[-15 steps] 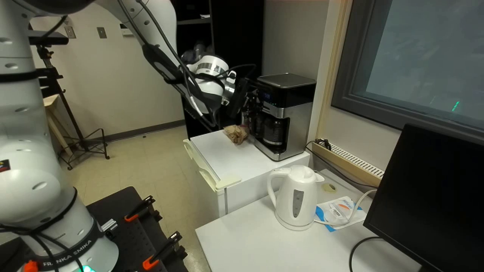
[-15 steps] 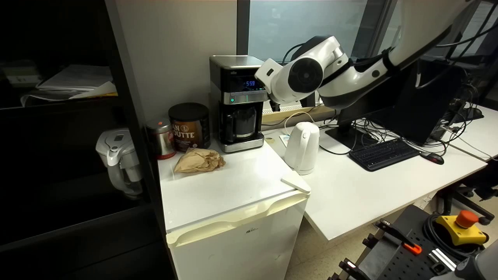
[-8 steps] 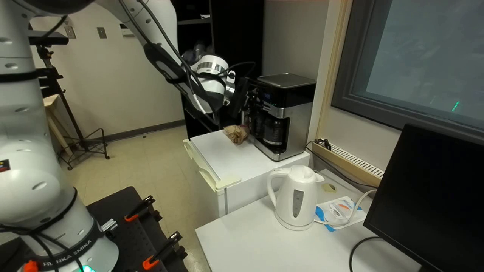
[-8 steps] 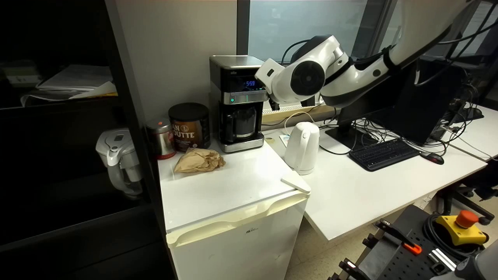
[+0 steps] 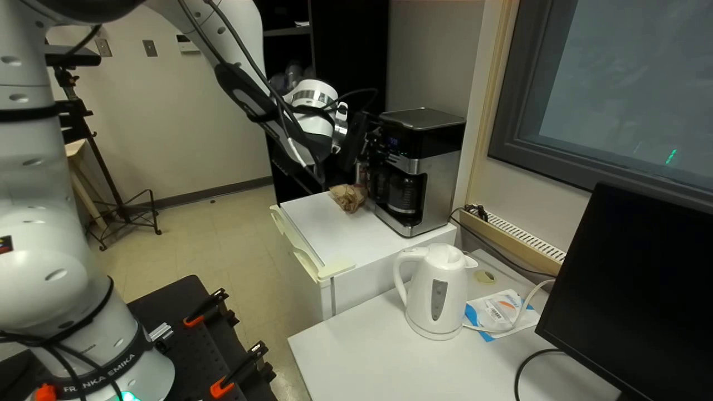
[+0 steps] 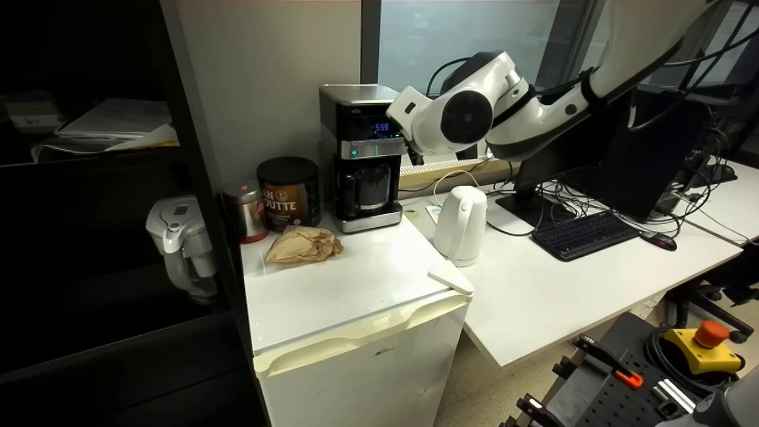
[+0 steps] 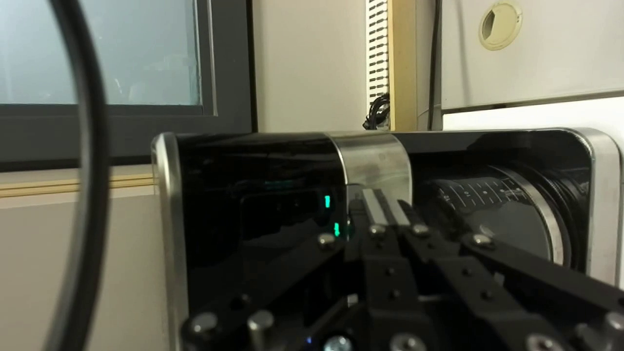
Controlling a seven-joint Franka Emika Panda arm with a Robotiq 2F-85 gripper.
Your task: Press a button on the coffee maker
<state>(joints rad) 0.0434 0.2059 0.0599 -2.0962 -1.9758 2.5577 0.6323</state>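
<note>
The coffee maker (image 5: 443,178) is black and silver and stands upright on the white fridge, with its dark glass carafe inside. In an exterior view its front (image 6: 370,145) shows a blue clock and a green light on the silver button band. In the wrist view the coffee maker (image 7: 263,165) appears sideways with two green lights. My gripper (image 7: 386,207) is shut and empty, its fingertips in front of the silver band. I cannot tell whether they touch it. In an exterior view the gripper (image 5: 372,143) is at the machine's front, dark and hard to make out.
The white fridge (image 6: 356,296) also bears a crumpled brown paper bag (image 6: 303,244), a coffee canister (image 6: 289,193) and a metal tin (image 6: 246,210). A white kettle (image 5: 437,292) stands on the desk beside it. A dark shelf (image 6: 201,178) is on the other side.
The arm and wrist have shifted very slightly, a little upward and toward the coffee maker. The coffee maker and the other objects have not moved.
</note>
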